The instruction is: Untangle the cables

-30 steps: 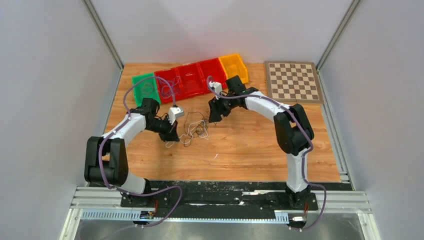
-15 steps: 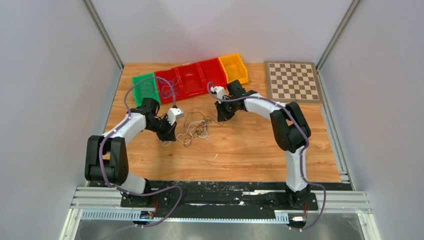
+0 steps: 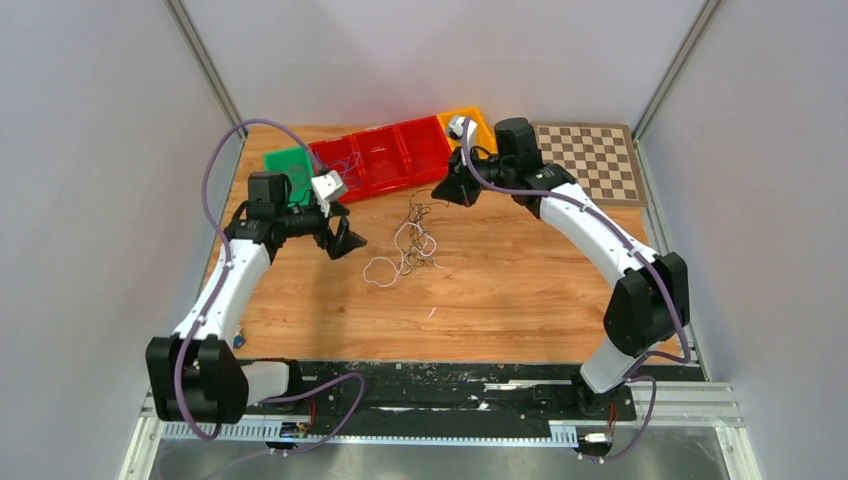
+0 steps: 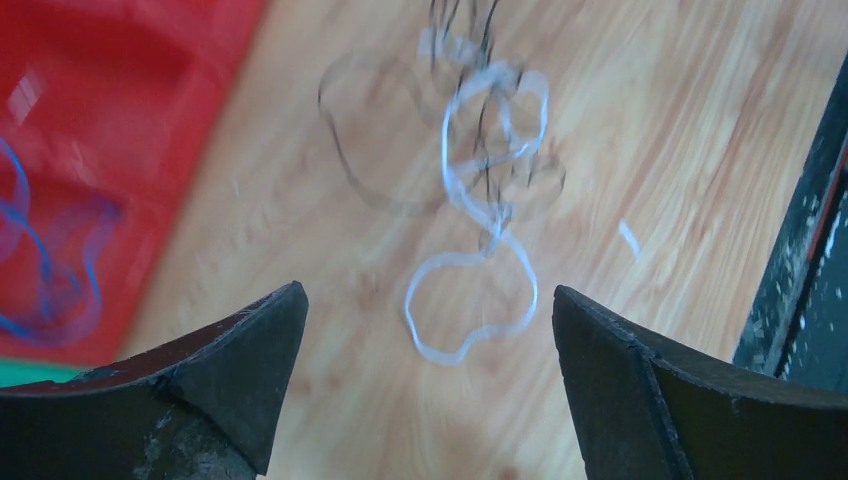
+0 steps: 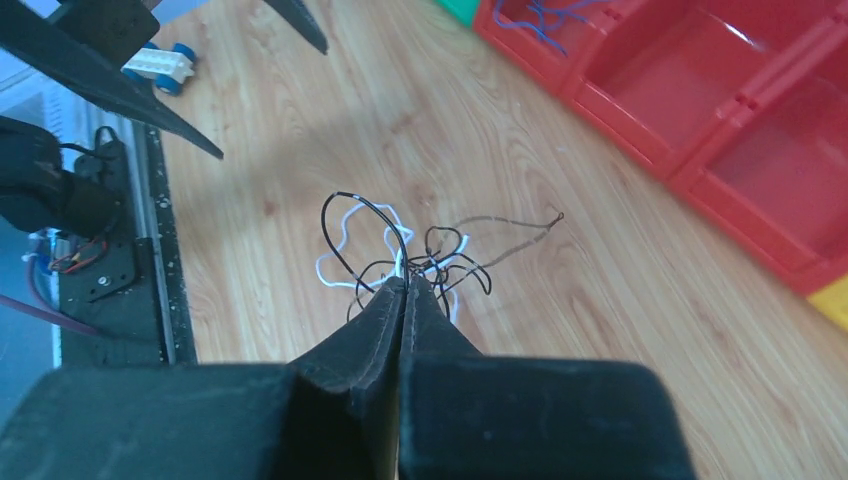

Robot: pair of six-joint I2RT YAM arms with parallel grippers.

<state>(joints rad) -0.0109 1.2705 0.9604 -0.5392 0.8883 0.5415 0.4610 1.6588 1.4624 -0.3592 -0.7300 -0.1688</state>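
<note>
The cables (image 3: 410, 235) are thin black, white and brownish wires in a loose tangle on the wooden table (image 3: 520, 300). A white loop (image 3: 380, 270) trails toward the near left. My right gripper (image 3: 452, 190) hangs over the tangle's far right end. In the right wrist view it (image 5: 405, 283) is shut on the cables (image 5: 400, 245), with a black strand running out of its tips. My left gripper (image 3: 335, 238) is open to the left of the tangle. In the left wrist view it (image 4: 425, 305) holds nothing, and the white loop (image 4: 470, 310) lies on the wood below it.
A row of bins stands at the back: a green bin (image 3: 288, 172), red bins (image 3: 385, 155) and an orange bin (image 3: 472, 125). One red bin holds a blue wire (image 4: 50, 270). A chessboard (image 3: 585, 162) lies at the back right. A small white wheeled block (image 5: 160, 62) sits near the left edge.
My left gripper has opened and swung up and back. My right gripper has shut on the cables and moved up.
</note>
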